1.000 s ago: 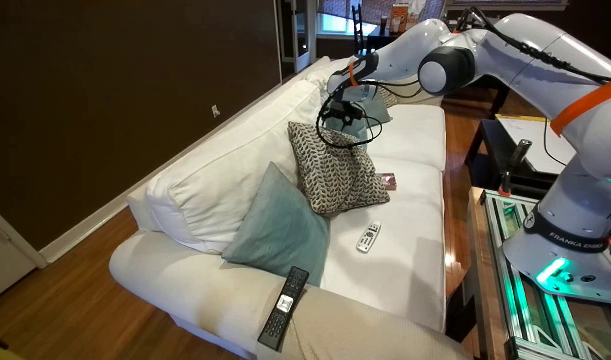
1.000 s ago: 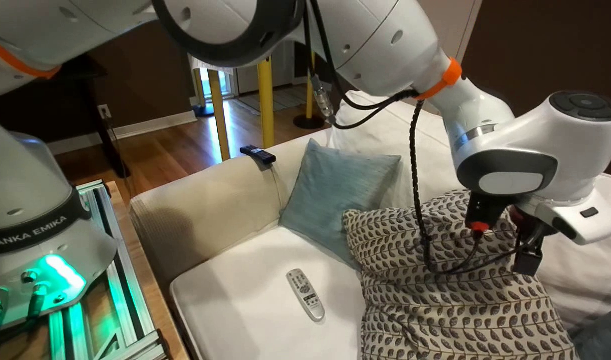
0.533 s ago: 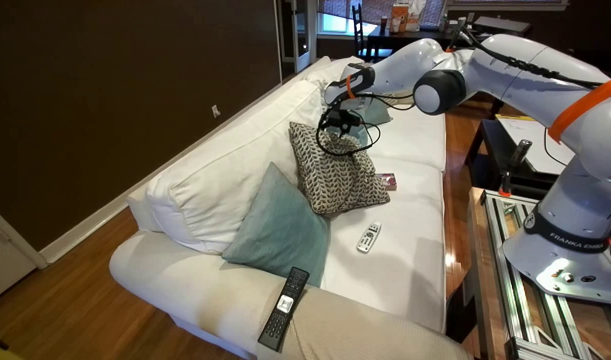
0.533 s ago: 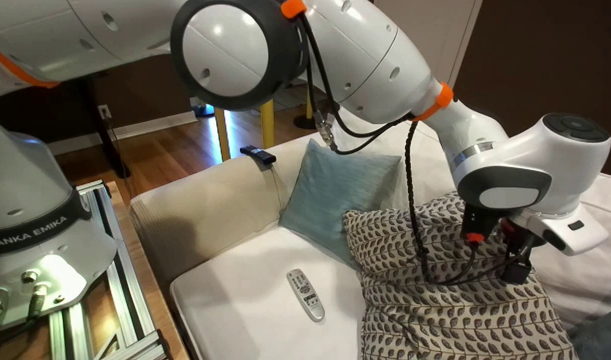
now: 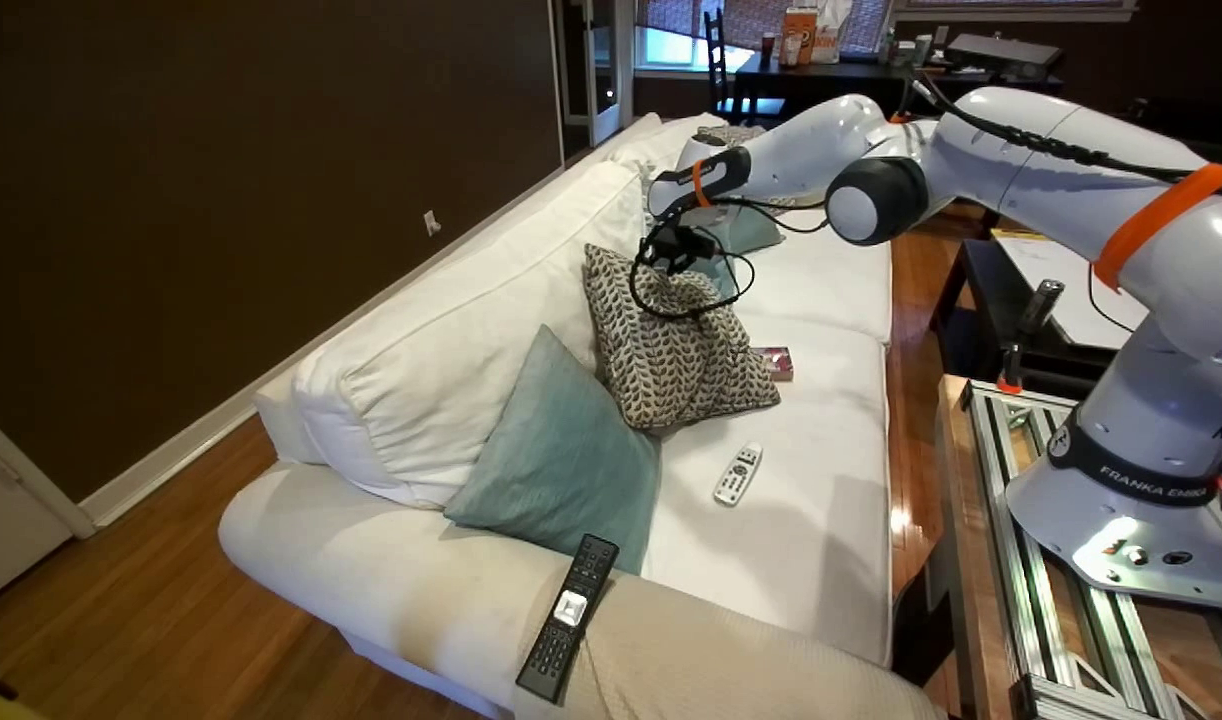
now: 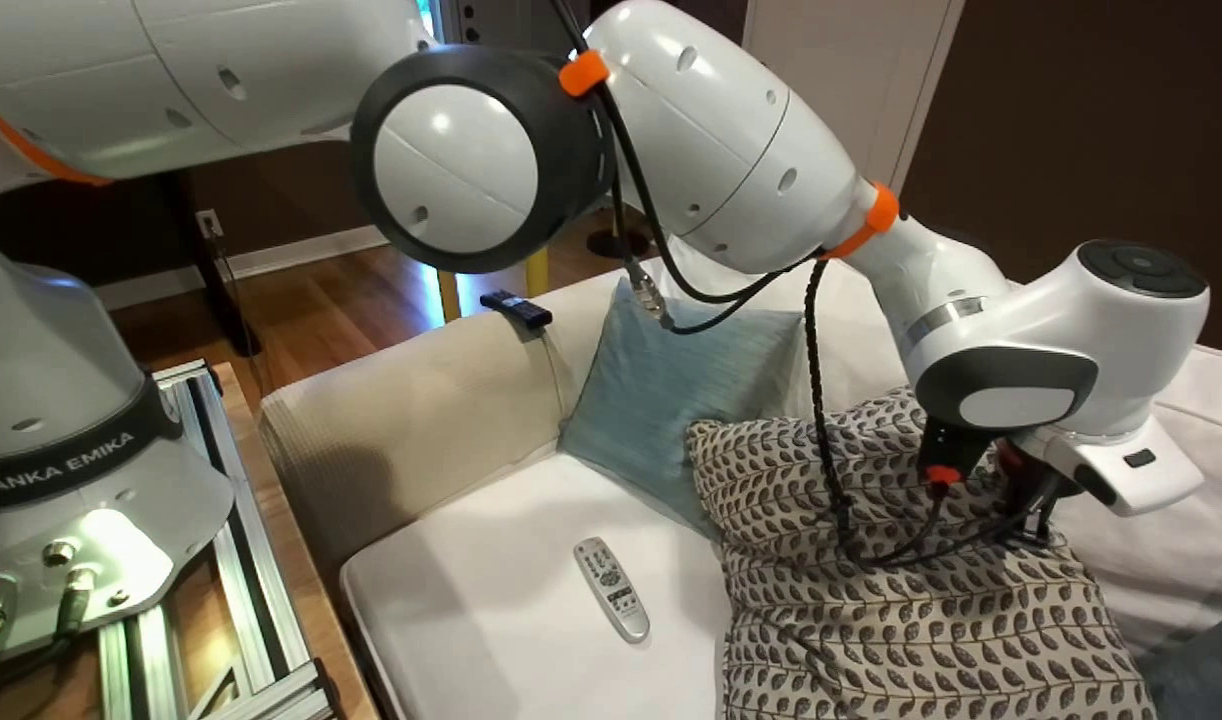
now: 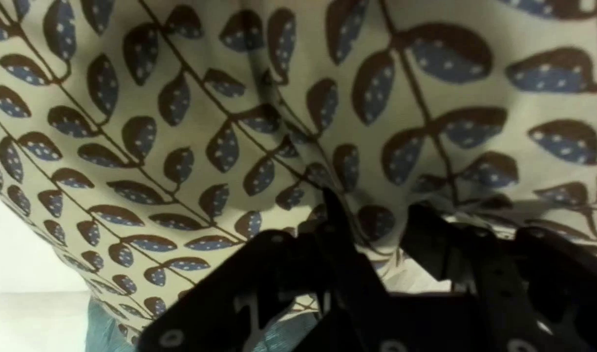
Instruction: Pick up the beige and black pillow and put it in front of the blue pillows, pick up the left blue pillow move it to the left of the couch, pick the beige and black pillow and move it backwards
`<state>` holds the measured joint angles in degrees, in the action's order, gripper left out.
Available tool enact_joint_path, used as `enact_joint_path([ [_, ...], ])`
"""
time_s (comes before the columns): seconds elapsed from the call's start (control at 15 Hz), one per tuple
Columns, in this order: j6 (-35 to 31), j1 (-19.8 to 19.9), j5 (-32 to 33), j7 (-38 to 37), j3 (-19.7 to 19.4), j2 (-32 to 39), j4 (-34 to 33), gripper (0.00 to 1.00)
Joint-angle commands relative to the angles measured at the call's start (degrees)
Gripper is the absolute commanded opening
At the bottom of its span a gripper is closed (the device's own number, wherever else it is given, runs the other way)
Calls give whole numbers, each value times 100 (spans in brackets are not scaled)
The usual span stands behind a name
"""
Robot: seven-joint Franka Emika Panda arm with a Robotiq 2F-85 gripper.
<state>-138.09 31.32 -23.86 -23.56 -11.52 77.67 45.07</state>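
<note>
The beige and black pillow (image 5: 671, 350) has a leaf pattern and leans on the back cushion of the white couch (image 5: 821, 290). My gripper (image 7: 372, 203) is at its upper edge, with a fold of the cloth bunched between both black fingers (image 7: 425, 239). From outside, the fingertips are largely hidden. One of the blue pillows (image 5: 561, 460) rests at the near arm of the couch, touching the patterned pillow's side in an exterior view. More blue pillow fabric (image 5: 756, 230) shows beyond the gripper, partly covered. A strip of blue cloth (image 7: 288, 337) also appears low in the wrist view.
A white remote (image 5: 739, 473) lies on the seat, and a black remote (image 5: 568, 615) on the couch arm. A small red box (image 5: 774, 363) sits beside the patterned pillow. Cables (image 6: 831, 450) hang from the arm beside the pillow. A dark table (image 5: 981, 300) stands off the couch front.
The arm has come down and the gripper has sunk lower onto the patterned pillow's top edge. The pillow's top corner has shifted slightly. The base light went from green to white.
</note>
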Motion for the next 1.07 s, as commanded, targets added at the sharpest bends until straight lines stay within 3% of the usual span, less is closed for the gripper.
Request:
enact_joint_path([
  [0.0, 370, 262, 136, -13, 419, 275, -464, 2],
  [0.13, 492, 358, 137, 163, 599, 263, -585, 0],
  [0.53, 313, 184, 118, 1279, 510, -345, -1, 3],
  [1.0, -704, -345, 584, 2317, 188, -1049, 997, 3],
])
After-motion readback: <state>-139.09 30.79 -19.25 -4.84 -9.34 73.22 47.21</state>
